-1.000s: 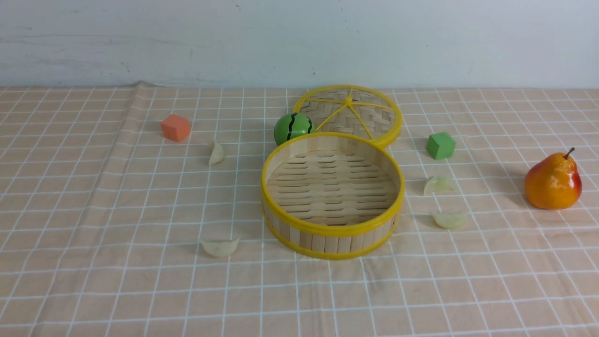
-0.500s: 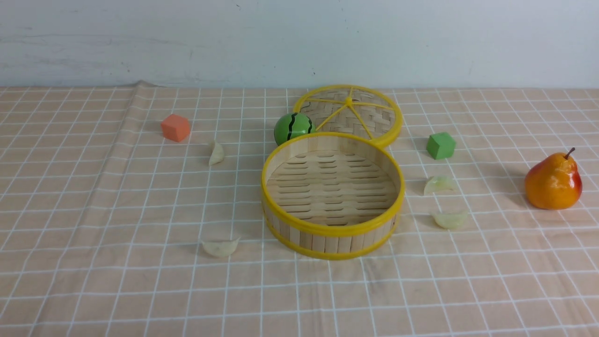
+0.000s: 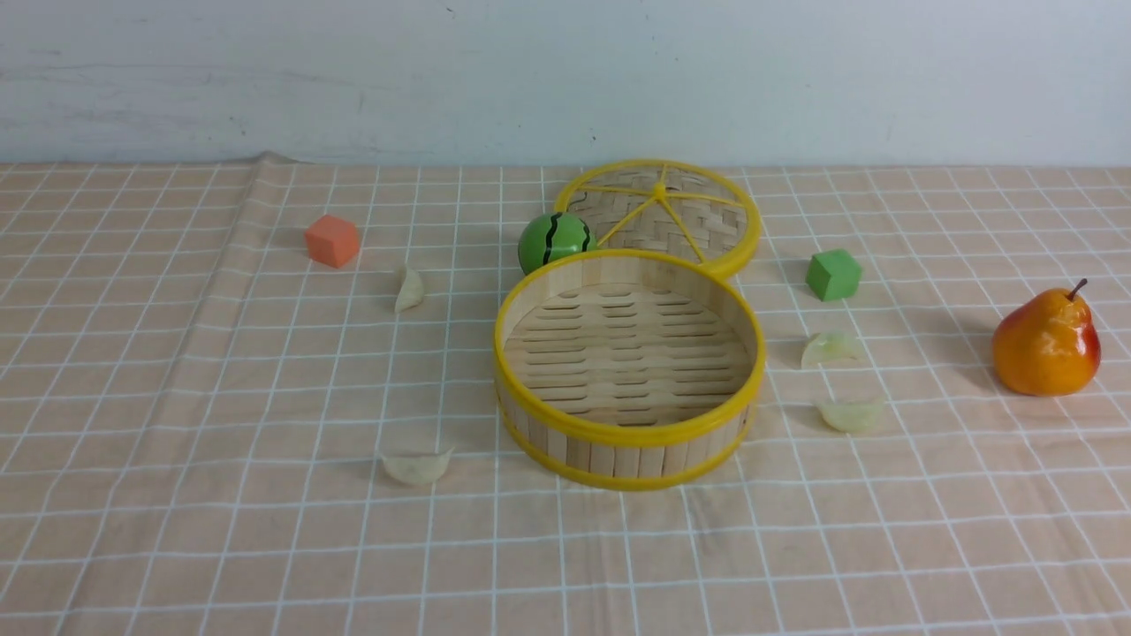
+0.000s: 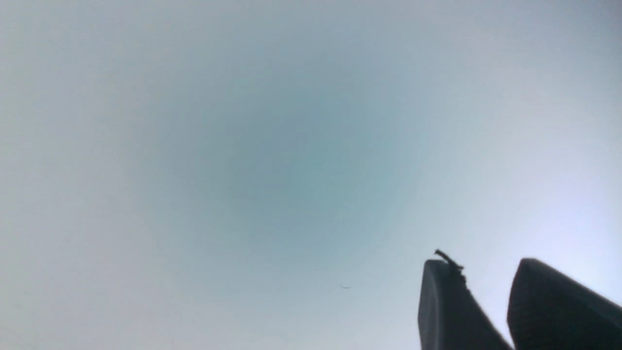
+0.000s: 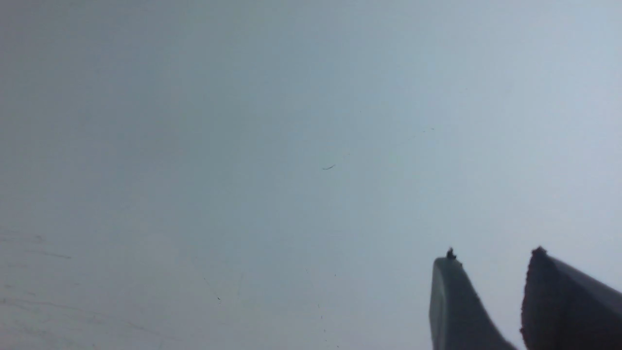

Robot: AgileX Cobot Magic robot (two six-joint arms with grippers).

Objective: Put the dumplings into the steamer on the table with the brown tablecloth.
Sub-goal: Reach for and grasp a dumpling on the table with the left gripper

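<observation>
In the front view the steamer, a round bamboo basket with yellow rims, stands empty in the middle of the table on the brown tablecloth. The dumplings lie on the cloth: one at far left, one at near left, and two to the right of the steamer. Neither arm shows in the front view. The left gripper and the right gripper each show only dark fingertips against a blank pale wall, jaws close together with nothing between them.
The flat woven lid lies behind the steamer, touching its far rim. A green watermelon ball sits by the steamer's far left. An orange cube is at far left, a green cube at right, a pear at far right.
</observation>
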